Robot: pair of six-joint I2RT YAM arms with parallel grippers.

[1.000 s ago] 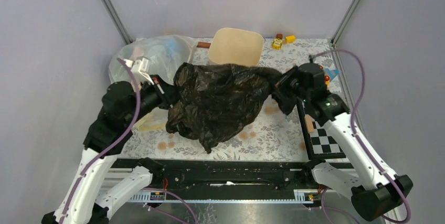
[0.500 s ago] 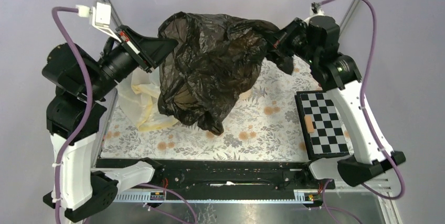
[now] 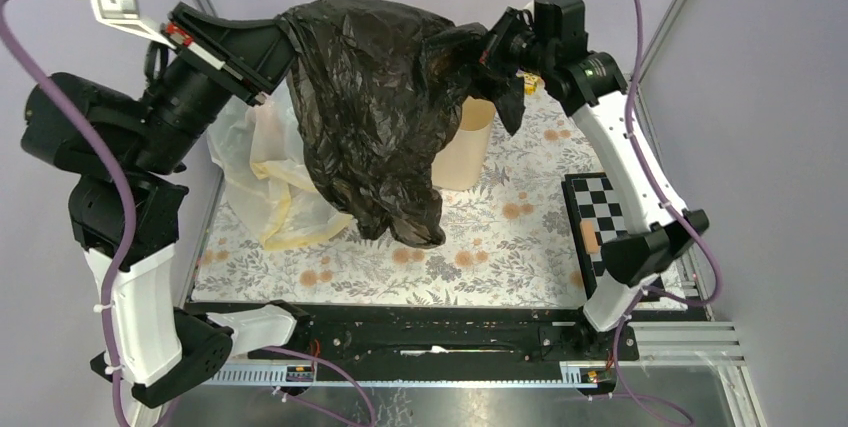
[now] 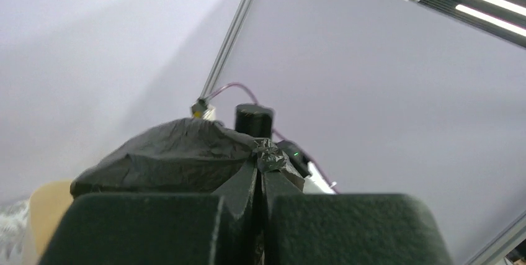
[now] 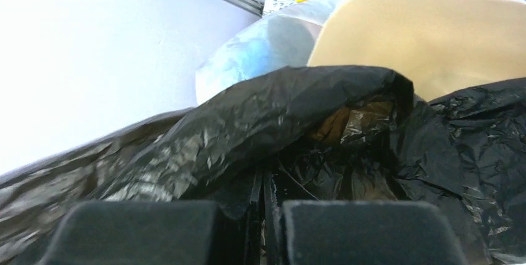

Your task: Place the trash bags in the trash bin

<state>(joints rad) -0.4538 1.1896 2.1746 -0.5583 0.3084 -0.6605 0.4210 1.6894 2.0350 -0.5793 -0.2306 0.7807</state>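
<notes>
High above the bench (image 3: 500, 247), the black trash bag (image 3: 380, 117) hangs stretched between the two arms, its top edge spread from one grip to the other and its crumpled bottom dangling just over the floral surface. The left jaws are pressed together on a small twist of the film, and the right jaws are likewise nearly closed, with black plastic pinched in the slit between them. By my reading, this is the carry step: the bag is raised but not yet in the cream trash bin (image 3: 465, 152), which stands upright behind the hanging film, largely hidden. Next, the bag's low end must be brought over the bin's mouth and fed down, since the bag is bulkier than the opening. Whether the bin holds anything cannot be told. Beside it, the translucent bag (image 3: 262, 162) bulges with pale bluish contents.
</notes>
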